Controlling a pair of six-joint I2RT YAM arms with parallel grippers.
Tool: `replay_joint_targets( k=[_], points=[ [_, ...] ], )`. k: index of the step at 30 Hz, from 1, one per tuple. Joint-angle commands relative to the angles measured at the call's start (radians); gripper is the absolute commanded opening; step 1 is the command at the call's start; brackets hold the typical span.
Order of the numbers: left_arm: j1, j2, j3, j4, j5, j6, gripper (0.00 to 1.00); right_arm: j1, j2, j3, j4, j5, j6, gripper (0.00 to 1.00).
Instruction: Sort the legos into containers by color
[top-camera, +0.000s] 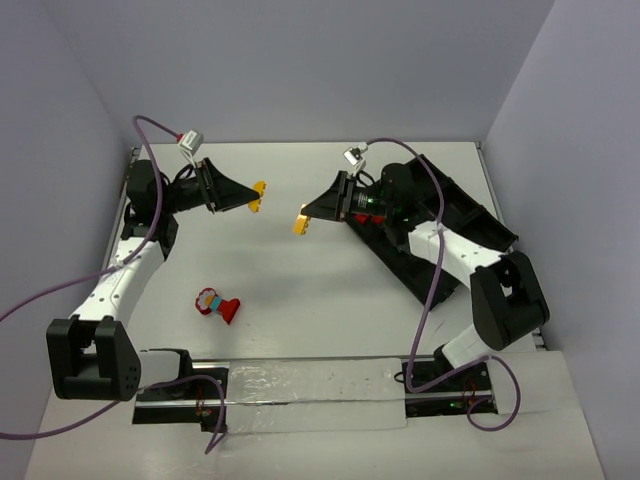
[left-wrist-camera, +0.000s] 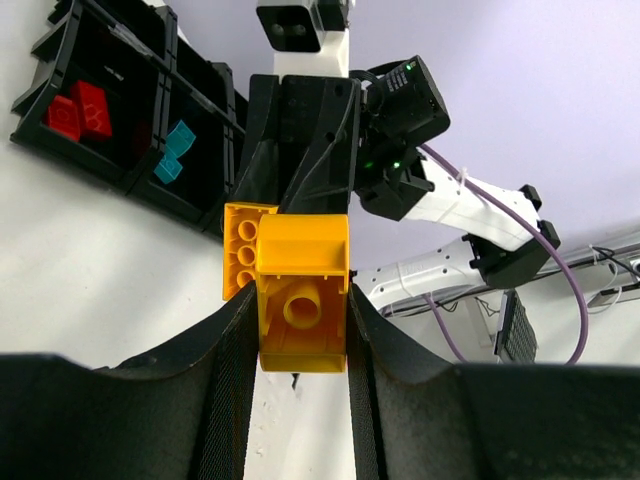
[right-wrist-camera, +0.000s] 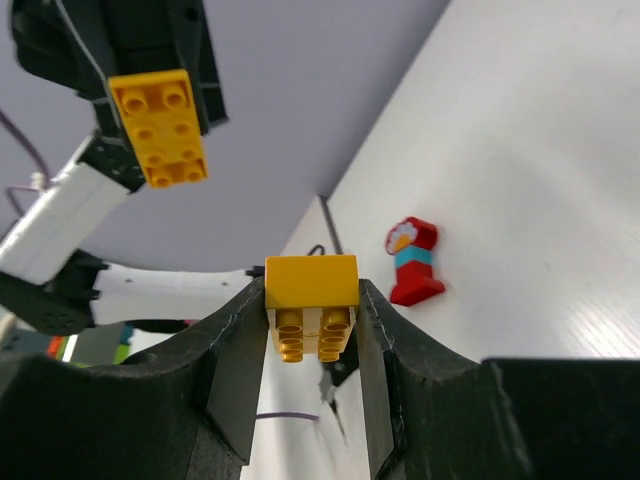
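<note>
We are sitting midway: the tray (top-camera: 470, 205) is holding red bricks (left-wrist-camera: 76, 114) and cyan bricks (left-wrist-camera: 176, 150), left fingers (left-wrist-camera: 232, 400) are clamping a yellow brick (left-wrist-camera: 302, 305) aloft, right fingers (right-wrist-camera: 238, 370) a second yellow brick (right-wrist-camera: 311, 300), and a mixed clump (top-camera: 217, 304) is waiting on the tabletop (top-camera: 330, 300).

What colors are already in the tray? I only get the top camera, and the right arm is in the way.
Observer: The left wrist camera shows red bricks in one compartment of the tray and cyan bricks in the next.
Operator: Which way is the left arm's yellow brick turned?
Observer: Its hollow underside faces the left wrist camera, and the left fingers clamp its sides.
Operator: And the right one?
Observer: The right fingers pinch a second yellow brick, with its studs pointing back toward the right wrist camera.
</note>
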Motion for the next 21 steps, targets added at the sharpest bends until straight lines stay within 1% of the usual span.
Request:
replay_joint_targets(
  k=[1,3,5,7,9,10,11,12,14,17,20,21],
  points=[
    [0.016,-0.018,0.027,-0.026,0.001,0.026,0.00,-0.037,-0.135,0.095,-0.410,0.154,-0.277,0.00],
    [0.017,-0.018,0.035,-0.056,-0.017,0.051,0.00,-0.058,-0.182,0.125,-0.583,0.278,-0.372,0.00],
    [0.017,-0.017,0.065,-0.166,-0.045,0.129,0.00,-0.100,-0.241,0.141,-0.765,0.439,-0.469,0.00],
    [0.017,-0.017,0.086,-0.290,-0.098,0.204,0.00,-0.136,-0.316,0.139,-0.903,0.555,-0.540,0.00],
    [0.018,-0.004,0.117,-0.372,-0.146,0.250,0.00,-0.181,-0.374,0.128,-0.983,0.675,-0.576,0.00],
    [0.018,-0.001,0.130,-0.437,-0.191,0.283,0.00,-0.196,-0.412,0.122,-1.030,0.742,-0.592,0.00],
    [0.018,0.008,0.137,-0.475,-0.215,0.303,0.00,-0.225,-0.435,0.113,-1.060,0.806,-0.596,0.00],
    [0.018,0.014,0.140,-0.500,-0.237,0.319,0.00,-0.237,-0.458,0.105,-1.086,0.827,-0.594,0.00],
    [0.018,0.019,0.135,-0.541,-0.297,0.345,0.00,-0.298,-0.529,0.075,-1.145,0.952,-0.573,0.00],
    [0.018,0.021,0.115,-0.535,-0.317,0.338,0.00,-0.353,-0.602,0.026,-1.196,1.047,-0.543,0.00],
    [0.018,0.028,0.108,-0.533,-0.321,0.340,0.00,-0.430,-0.637,-0.029,-1.242,1.152,-0.503,0.00],
    [0.017,0.034,0.108,-0.539,-0.324,0.343,0.00,-0.435,-0.643,-0.056,-1.244,1.172,-0.494,0.00]
  ],
)
